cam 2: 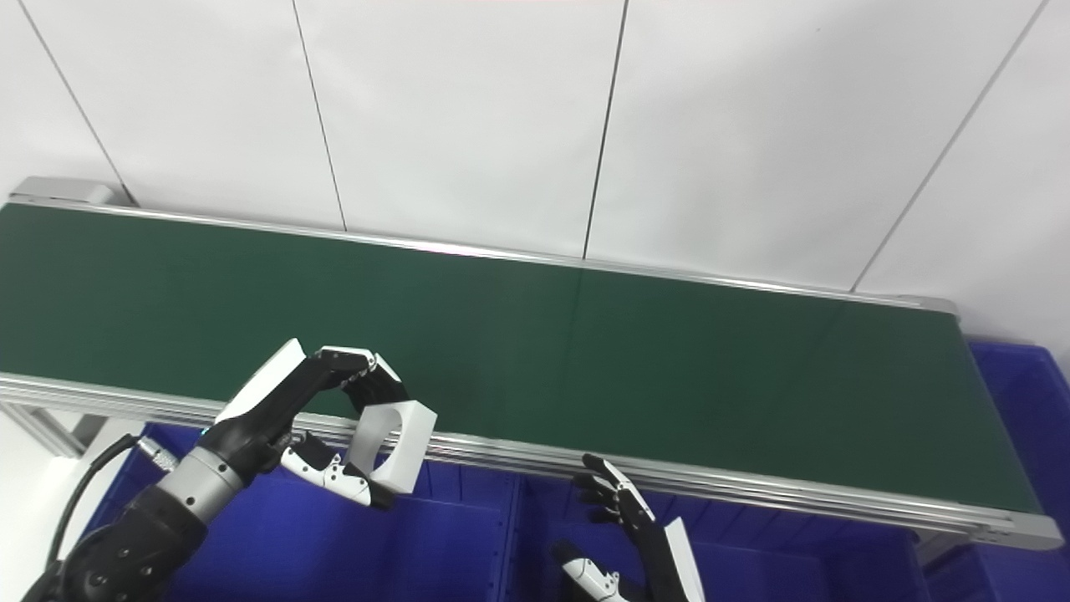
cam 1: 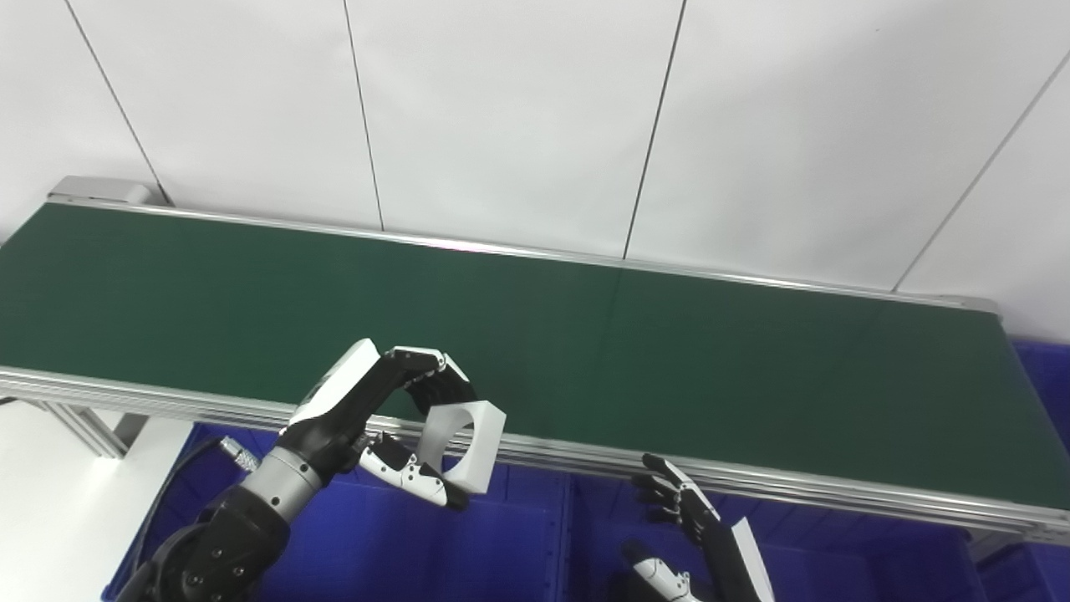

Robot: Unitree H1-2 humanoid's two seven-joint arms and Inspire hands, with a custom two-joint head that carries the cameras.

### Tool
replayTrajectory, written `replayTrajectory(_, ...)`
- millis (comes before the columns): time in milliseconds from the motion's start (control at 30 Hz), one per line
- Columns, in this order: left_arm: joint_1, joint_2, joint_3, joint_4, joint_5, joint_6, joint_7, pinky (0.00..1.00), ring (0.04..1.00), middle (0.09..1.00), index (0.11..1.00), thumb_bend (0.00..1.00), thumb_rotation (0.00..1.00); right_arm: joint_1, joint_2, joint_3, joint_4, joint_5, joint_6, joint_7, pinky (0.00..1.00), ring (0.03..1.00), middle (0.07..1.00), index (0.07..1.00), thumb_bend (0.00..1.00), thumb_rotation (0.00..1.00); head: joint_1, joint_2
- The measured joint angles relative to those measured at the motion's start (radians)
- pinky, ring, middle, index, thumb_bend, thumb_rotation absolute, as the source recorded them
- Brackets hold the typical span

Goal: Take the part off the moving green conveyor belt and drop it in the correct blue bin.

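Observation:
A white block-shaped part (cam 1: 465, 445) with a round hole through it hangs at the near rail of the green conveyor belt (cam 1: 585, 359). My left hand (cam 1: 380, 418) is shut on the part, fingers over its top and thumb under it, above a blue bin (cam 1: 393, 543). The belt surface itself carries nothing. Low at the picture's bottom, my right hand (cam 1: 690, 535) is open with fingers spread, holding nothing, over another blue bin (cam 1: 836, 568).
Blue bins line the space below the belt's near rail, and one more blue bin (cam 2: 1020, 393) sits past the belt's right end. A white panelled wall (cam 1: 535, 117) stands behind the belt. The aluminium frame leg (cam 1: 84, 426) is at the lower left.

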Motion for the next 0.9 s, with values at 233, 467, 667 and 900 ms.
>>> replayTrajectory(233, 0.0, 0.0, 0.0, 0.0, 0.0, 0.0, 0.0, 0.48, 0.485, 0.514, 0.453, 0.5, 0.0, 0.0, 0.0, 0.0, 0.0, 0.0, 0.0, 0.0, 0.68, 0.756, 0.79, 0.868, 0.62, 0.59, 0.0, 0.0)
replayTrajectory(467, 0.0, 0.0, 0.0, 0.0, 0.0, 0.0, 0.0, 0.48, 0.485, 0.514, 0.453, 0.5, 0.0, 0.0, 0.0, 0.0, 0.0, 0.0, 0.0, 0.0, 0.68, 0.756, 0.79, 0.868, 0.62, 0.59, 0.0, 0.0)
replayTrajectory(667, 0.0, 0.0, 0.0, 0.0, 0.0, 0.0, 0.0, 0.48, 0.485, 0.514, 0.453, 0.5, 0.0, 0.0, 0.0, 0.0, 0.0, 0.0, 0.0, 0.0, 0.68, 0.756, 0.79, 0.868, 0.62, 0.59, 0.0, 0.0)
replayTrajectory(900, 0.0, 0.0, 0.0, 0.0, 0.0, 0.0, 0.0, 0.48, 0.485, 0.514, 0.453, 0.5, 0.0, 0.0, 0.0, 0.0, 0.0, 0.0, 0.0, 0.0, 0.68, 0.756, 0.79, 0.868, 0.62, 0.59, 0.0, 0.0)
